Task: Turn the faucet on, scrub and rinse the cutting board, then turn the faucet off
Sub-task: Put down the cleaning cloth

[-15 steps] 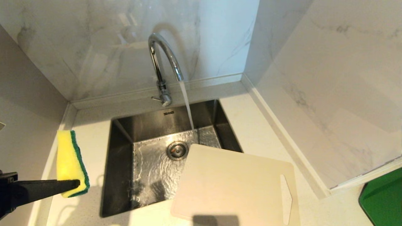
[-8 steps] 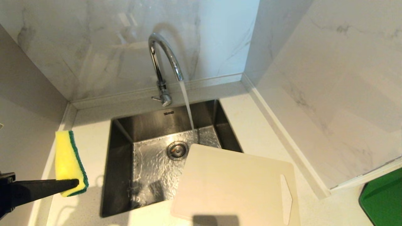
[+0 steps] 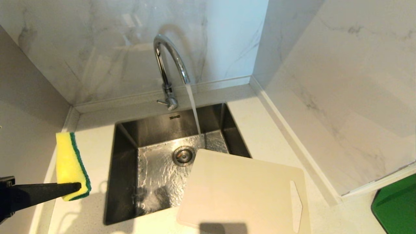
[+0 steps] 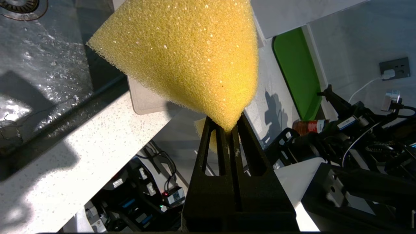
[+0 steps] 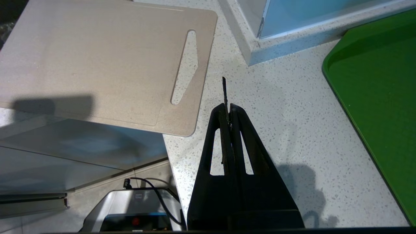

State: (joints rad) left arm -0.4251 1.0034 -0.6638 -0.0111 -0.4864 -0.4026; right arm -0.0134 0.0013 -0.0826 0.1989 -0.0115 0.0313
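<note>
Beside the sink (image 3: 117, 169), sponge (image 3: 68, 162) pinched in left end effector (image 3: 76, 188); faucet (image 3: 169, 65) running

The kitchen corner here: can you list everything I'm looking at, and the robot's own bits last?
faucet: one, shiny chrome, behind the sink, water running from its spout.
sink: one, steel, set in the counter, wet floor with a round drain.
cutting board: one, beige-white, flat on the counter, one corner over the sink's edge.
sponge: one, yellow with a green pad, held upright above the counter left of the sink.
green tray: one, on the counter at far right.
counter: white, speckled.
left gripper: black, fingers pinched on the sponge.
right gripper: black, fingers shut and empty, beside the board's slot end.
</note>
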